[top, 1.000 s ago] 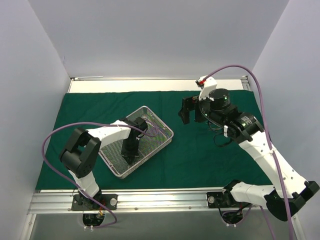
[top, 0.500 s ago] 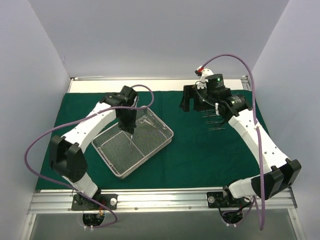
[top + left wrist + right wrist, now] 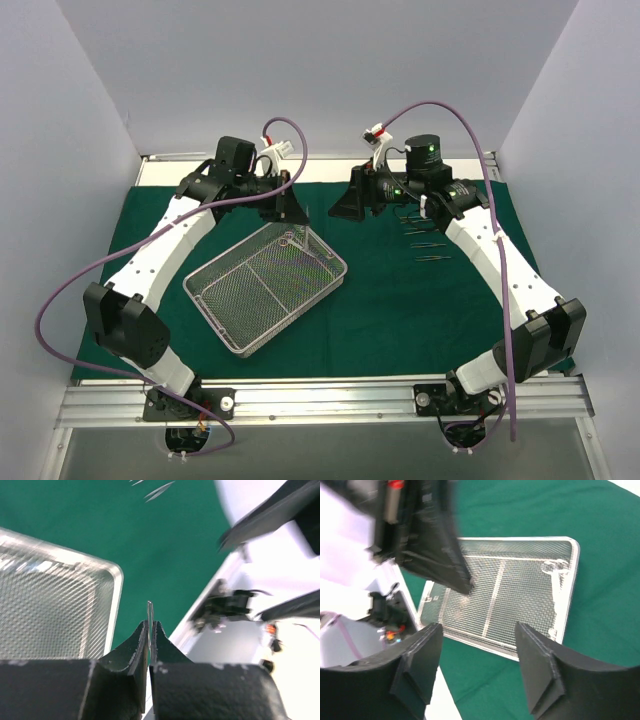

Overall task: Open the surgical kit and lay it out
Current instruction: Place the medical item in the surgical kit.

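At the drape's (image 3: 400, 310) far edge

Left gripper (image 3: 150, 625) pinches one thin steel instrument (image 3: 149, 611), pointing straight past its fingertips. Right gripper (image 3: 479, 630) gapes empty. One wire tray (image 3: 212, 322) lies left of centre, long axis near-left to far-right; about four instruments (image 3: 420, 243) lie toward the drape's right edge.

**Operator:** Where is the wire-mesh tray (image 3: 236, 347) sitting?

**Technician:** It is lying at an angle on the green drape (image 3: 400, 310), left of centre. One small steel piece (image 3: 292, 239) is resting in its far corner.

**Operator:** And the arms?

**Technician:** The left end effector (image 3: 291, 206) and right end effector (image 3: 349, 204) are hovering near each other over the drape's far edge. Several steel instruments (image 3: 424, 240) are lying just beside the right arm.
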You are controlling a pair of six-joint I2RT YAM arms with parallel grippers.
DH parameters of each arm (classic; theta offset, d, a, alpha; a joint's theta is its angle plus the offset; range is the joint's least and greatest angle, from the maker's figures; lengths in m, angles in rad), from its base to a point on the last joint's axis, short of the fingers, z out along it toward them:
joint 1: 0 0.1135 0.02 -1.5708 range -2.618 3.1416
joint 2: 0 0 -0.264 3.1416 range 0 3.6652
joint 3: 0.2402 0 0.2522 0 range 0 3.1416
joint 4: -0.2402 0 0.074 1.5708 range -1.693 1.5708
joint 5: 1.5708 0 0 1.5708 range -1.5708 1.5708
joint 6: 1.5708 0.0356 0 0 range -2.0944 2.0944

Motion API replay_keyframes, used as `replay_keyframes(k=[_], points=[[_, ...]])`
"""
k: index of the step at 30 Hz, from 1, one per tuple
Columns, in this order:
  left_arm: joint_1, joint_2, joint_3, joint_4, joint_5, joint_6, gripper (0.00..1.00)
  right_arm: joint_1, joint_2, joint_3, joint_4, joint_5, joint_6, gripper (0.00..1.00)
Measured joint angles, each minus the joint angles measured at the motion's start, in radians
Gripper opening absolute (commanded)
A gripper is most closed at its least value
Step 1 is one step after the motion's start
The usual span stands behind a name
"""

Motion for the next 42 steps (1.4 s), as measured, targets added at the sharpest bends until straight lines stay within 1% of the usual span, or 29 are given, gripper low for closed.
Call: replay_keyframes(k=[1, 4, 9, 10, 16, 22, 32, 42], points=[[0.002, 0.007, 0.002, 0.035, 0.037, -0.015, 0.02, 0.000, 0.000, 0.000, 0.011, -0.028, 0.000, 0.51], [0.004, 0.027, 0.002, 0.128, 0.128, -0.063, 0.02, 0.000, 0.001, -0.002, 0.030, -0.100, -0.004, 0.43], [0.015, 0.042, -0.006, 0.274, 0.230, -0.159, 0.02, 0.000, 0.001, -0.029, 0.035, -0.163, -0.020, 0.38], [0.019, 0.042, -0.008, 0.299, 0.245, -0.175, 0.02, 0.000, 0.001, -0.037, 0.036, -0.169, -0.023, 0.36], [0.027, 0.042, -0.046, 0.441, 0.308, -0.271, 0.02, 0.000, 0.001, -0.066, 0.039, -0.189, -0.024, 0.31], [0.027, 0.042, -0.101, 0.499, 0.335, -0.328, 0.02, 0.000, 0.001, -0.088, 0.080, -0.204, 0.002, 0.30], [0.027, 0.042, -0.105, 0.563, 0.354, -0.372, 0.02, 0.000, 0.012, -0.088, 0.105, -0.220, 0.014, 0.27], [0.023, 0.042, -0.125, 0.595, 0.366, -0.394, 0.02, -0.001, 0.018, -0.089, 0.128, -0.220, 0.032, 0.27]])
